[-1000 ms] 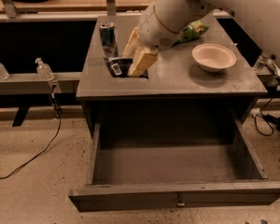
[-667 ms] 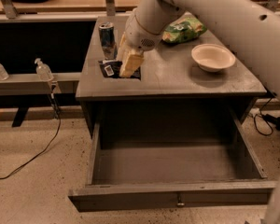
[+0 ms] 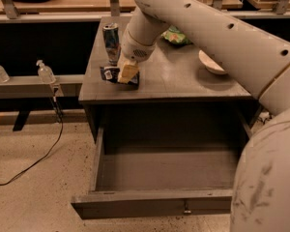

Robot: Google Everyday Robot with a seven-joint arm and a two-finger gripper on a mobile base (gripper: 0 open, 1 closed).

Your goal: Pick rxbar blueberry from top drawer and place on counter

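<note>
As the pincer (image 3: 127, 72) overlaps the rxbar blueberry (image 3: 108, 74) on the counter (image 3: 179, 79), its grip is unclear.

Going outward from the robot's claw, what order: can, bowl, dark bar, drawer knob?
The gripper is over the counter's front left.
1. rxbar blueberry, at its tip.
2. drink can, behind it.
3. white bowl, far right.
4. drawer knob, bottom front.

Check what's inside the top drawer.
Nothing shows on the drawer floor in view; its right end is covered by the arm. The bar sits on the counter by the can, gripper over it.
</note>
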